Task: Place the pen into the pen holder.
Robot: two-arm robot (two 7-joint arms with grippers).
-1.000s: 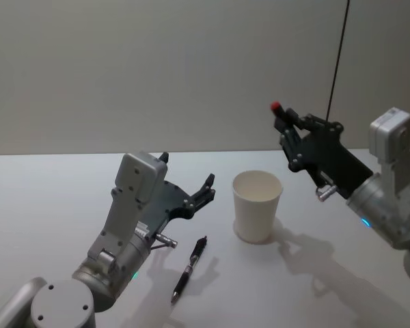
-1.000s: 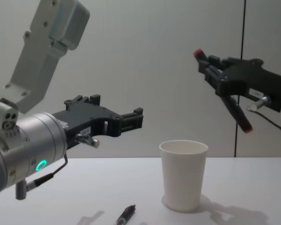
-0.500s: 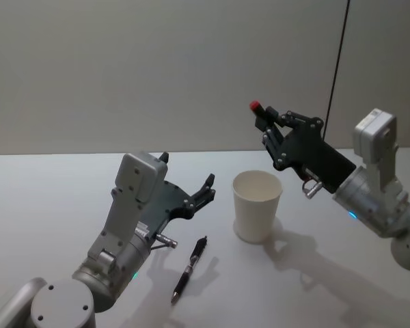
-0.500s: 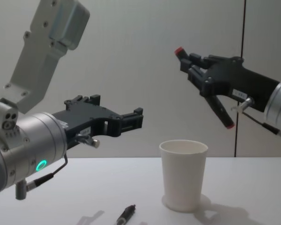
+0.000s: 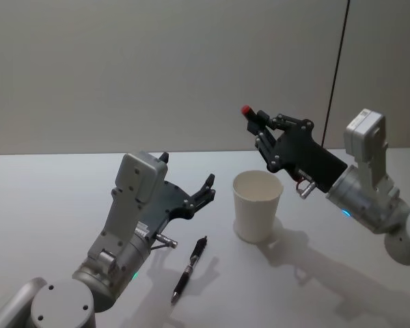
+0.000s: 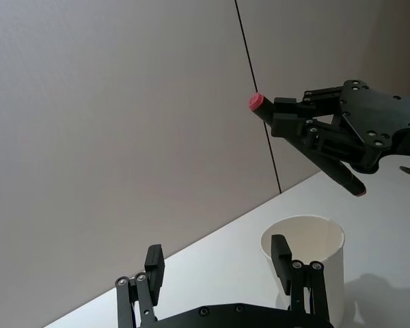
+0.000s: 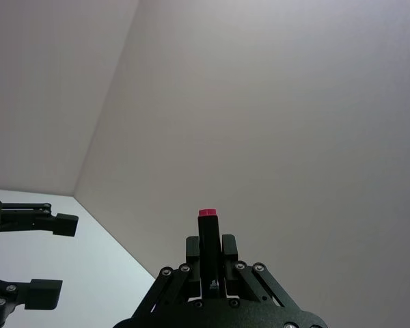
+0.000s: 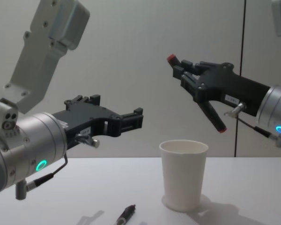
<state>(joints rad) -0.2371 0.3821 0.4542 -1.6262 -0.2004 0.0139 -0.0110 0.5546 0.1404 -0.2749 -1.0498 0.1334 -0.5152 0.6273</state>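
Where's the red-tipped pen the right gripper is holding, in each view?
Head view: red-tipped pen, right of centre, above the paper cup.
Chest view: upper right, slanting down towards the cup.
Left wrist view: beyond the left gripper, above the cup.
Right wrist view: standing out of the right gripper, red end outward.
Shared landmark: that gripper, shut on it.

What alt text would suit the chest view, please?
The right gripper, shut on a red-capped pen, holds it tilted above the white paper cup. The open left gripper hovers to the cup's left; a second pen lies on the table.
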